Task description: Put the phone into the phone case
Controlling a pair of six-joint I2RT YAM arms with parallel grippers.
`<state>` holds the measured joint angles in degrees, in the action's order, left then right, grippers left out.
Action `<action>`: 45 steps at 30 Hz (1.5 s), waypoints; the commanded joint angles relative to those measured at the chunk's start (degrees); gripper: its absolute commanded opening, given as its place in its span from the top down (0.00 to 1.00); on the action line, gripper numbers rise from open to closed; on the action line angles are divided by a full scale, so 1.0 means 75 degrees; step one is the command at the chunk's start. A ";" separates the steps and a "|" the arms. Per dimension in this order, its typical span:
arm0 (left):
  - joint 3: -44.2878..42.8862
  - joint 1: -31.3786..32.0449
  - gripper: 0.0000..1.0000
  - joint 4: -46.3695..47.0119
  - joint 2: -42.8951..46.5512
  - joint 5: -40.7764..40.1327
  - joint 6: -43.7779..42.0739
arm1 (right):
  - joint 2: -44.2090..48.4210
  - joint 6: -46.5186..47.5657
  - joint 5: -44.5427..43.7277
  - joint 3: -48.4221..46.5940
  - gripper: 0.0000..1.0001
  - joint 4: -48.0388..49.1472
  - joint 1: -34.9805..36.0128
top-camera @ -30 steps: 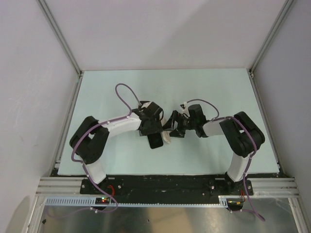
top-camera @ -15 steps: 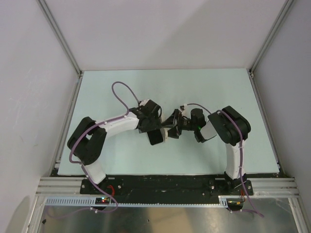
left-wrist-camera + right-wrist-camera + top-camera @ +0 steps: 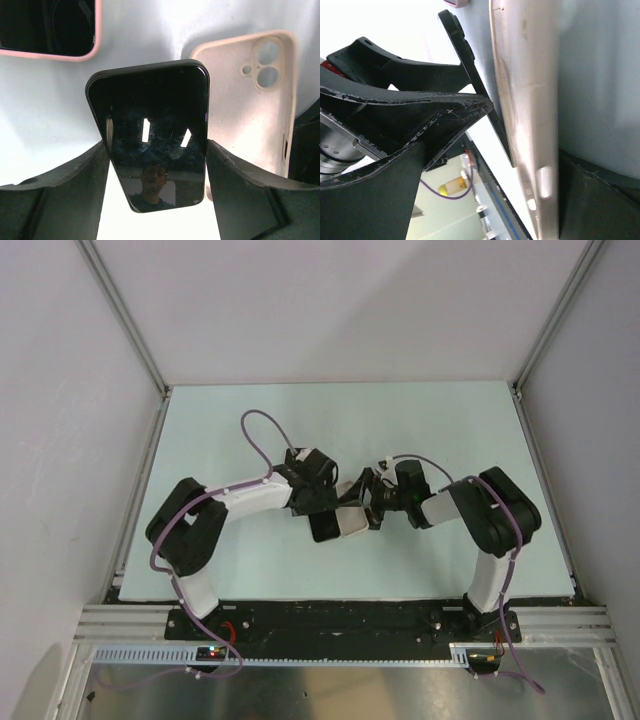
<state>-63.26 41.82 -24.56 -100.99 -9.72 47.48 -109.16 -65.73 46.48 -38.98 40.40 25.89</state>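
My left gripper [image 3: 156,150] is shut on the phone [image 3: 150,135], its fingers pressing both long edges of the glossy black screen, which tilts up over the table. Just to its right the pale peach phone case [image 3: 250,105] lies open side up, camera cut-outs at its far end. In the right wrist view the phone case [image 3: 525,100] shows edge-on against one finger [image 3: 600,200] of my right gripper [image 3: 492,150], whose jaws stand wide open. From above, both grippers meet at mid-table: left gripper [image 3: 325,525], right gripper [image 3: 367,510], the phone case [image 3: 352,522] between them.
A second black slab with a pink rim [image 3: 50,30] lies on the table beyond the held phone. The pale green table [image 3: 450,430] is bounded by metal frame rails [image 3: 130,330] and white walls. Purple cables [image 3: 255,435] loop above both wrists.
My right gripper has opened wider and its arm has swung about beside the case. The left arm shifted slightly, still holding the phone; more of the pale case shows now.
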 commanded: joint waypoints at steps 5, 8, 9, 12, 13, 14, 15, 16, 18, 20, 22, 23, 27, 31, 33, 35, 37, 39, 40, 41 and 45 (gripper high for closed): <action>-0.0196 0.0260 0.86 0.0116 0.0095 0.0458 -0.0267 | 0.1549 0.2294 -0.2401 -0.0089 0.01 -0.4467 -0.0070; -0.0168 0.0261 0.87 0.0120 0.0141 0.0573 -0.0225 | 0.2109 0.2628 -0.3486 0.0016 0.01 -0.5574 -0.0080; -0.0156 0.0266 0.87 0.0121 0.0165 0.0612 -0.0190 | 0.2309 0.2714 -0.3857 0.0041 0.01 -0.5850 -0.0073; -0.0125 0.0254 0.87 0.0120 0.0271 0.0744 -0.0041 | 0.2769 0.2827 -0.4755 0.0054 0.01 -0.6369 -0.0008; -0.0128 0.0257 0.87 0.0115 0.0300 0.0797 0.0060 | 0.2914 0.2837 -0.5037 0.0054 0.01 -0.6470 0.0022; -0.0136 0.0258 0.87 0.0113 0.0332 0.0835 0.0146 | 0.3045 0.2842 -0.5236 0.0053 0.01 -0.6532 0.0055; -0.0133 0.0259 0.87 0.0111 0.0348 0.0884 0.0265 | 0.3128 0.2844 -0.5418 0.0047 0.01 -0.6563 0.0094; -0.0161 0.0259 0.87 0.0111 0.0350 0.0914 0.0365 | 0.3188 0.2845 -0.5561 0.0044 0.02 -0.6567 0.0114; -0.0241 0.0256 0.87 0.0119 0.0299 0.0992 0.0561 | 0.3229 0.2873 -0.5821 0.0036 0.05 -0.6534 0.0135; -0.0355 0.0256 0.87 0.0118 0.0213 0.1079 0.0738 | 0.3172 0.2965 -0.5968 -0.0007 0.10 -0.6474 0.0143; -0.0448 0.0256 0.87 0.0112 0.0177 0.1127 0.0877 | 0.3079 0.3069 -0.6052 -0.0111 0.16 -0.6441 0.0160; -0.0495 0.0252 0.87 0.0088 0.0159 0.1129 0.0952 | 0.3022 0.3110 -0.6072 -0.0170 0.18 -0.6430 0.0176; -0.0724 0.0254 0.88 -0.0019 0.0094 0.1141 0.1128 | 0.2819 0.3241 -0.6077 -0.0321 0.27 -0.6319 0.0218; -0.1030 0.0242 0.88 -0.0176 -0.0022 0.1019 0.1193 | 0.2516 0.3382 -0.5986 -0.0474 0.36 -0.6242 0.0232; -0.1211 0.0232 0.88 -0.0254 -0.0160 0.0980 0.1195 | 0.2343 0.3440 -0.5951 -0.0541 0.41 -0.6222 0.0252; -0.1429 0.0220 0.88 -0.0347 -0.0347 0.0953 0.1184 | 0.2203 0.3484 -0.5910 -0.0614 0.45 -0.6246 0.0269; -0.1654 0.0206 0.88 -0.0420 -0.0567 0.0946 0.1176 | 0.2116 0.3525 -0.5862 -0.0662 0.48 -0.6255 0.0291; -0.1892 0.0187 0.88 -0.0497 -0.0777 0.0915 0.1162 | 0.2070 0.3549 -0.5844 -0.0694 0.50 -0.6257 0.0323; -0.2007 0.0182 0.88 -0.0527 -0.0880 0.0900 0.1159 | 0.2061 0.3561 -0.5851 -0.0695 0.50 -0.6262 0.0340; -0.2089 0.0180 0.88 -0.0578 -0.0956 0.0887 0.1164 | 0.2056 0.3567 -0.5860 -0.0702 0.50 -0.6258 0.0354; -0.2181 0.0170 0.86 -0.0647 -0.1156 0.0747 0.1259 | 0.2043 0.3583 -0.5863 -0.0725 0.51 -0.6314 0.0373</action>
<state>-76.75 43.53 -28.60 -109.27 -2.85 55.51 -91.68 -40.27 3.81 -44.40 -4.01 28.03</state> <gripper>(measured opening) 0.746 0.492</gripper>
